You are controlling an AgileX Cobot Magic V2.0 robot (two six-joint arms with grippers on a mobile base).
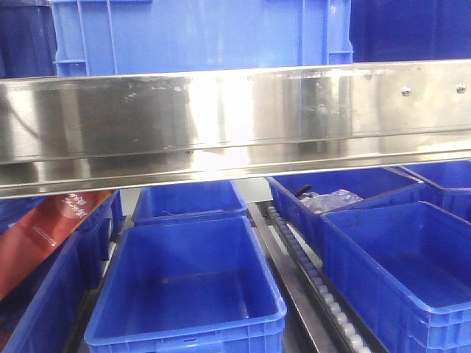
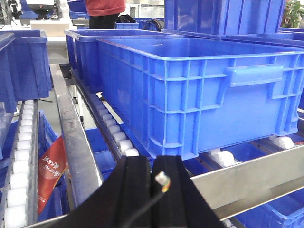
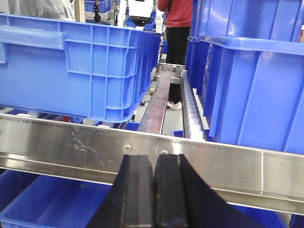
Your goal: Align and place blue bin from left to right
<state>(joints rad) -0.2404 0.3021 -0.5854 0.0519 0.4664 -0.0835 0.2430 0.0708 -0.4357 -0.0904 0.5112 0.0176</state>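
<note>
the blue bin point(image 2: 199, 95) is seen resting on the rollers point(image 2: 116, 133) of the upper shelf, untouched. both the left gripper point(image 2: 151, 190) and right gripper point(image 3: 154, 190) are closed on nothing, below the steel rail point(image 3: 142, 147). its handle should be approached squarely before sliding is attempted

Bright, even light; white glare streaks the steel rail point(image 1: 221, 118); edges soft.

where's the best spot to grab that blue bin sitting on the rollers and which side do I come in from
Probably by the raised handle bar on the blue bin end wall facing both arms. Come straight at that end, hooking under the bar's lip; the ribbed walls elsewhere offer no comparable grip.
</note>
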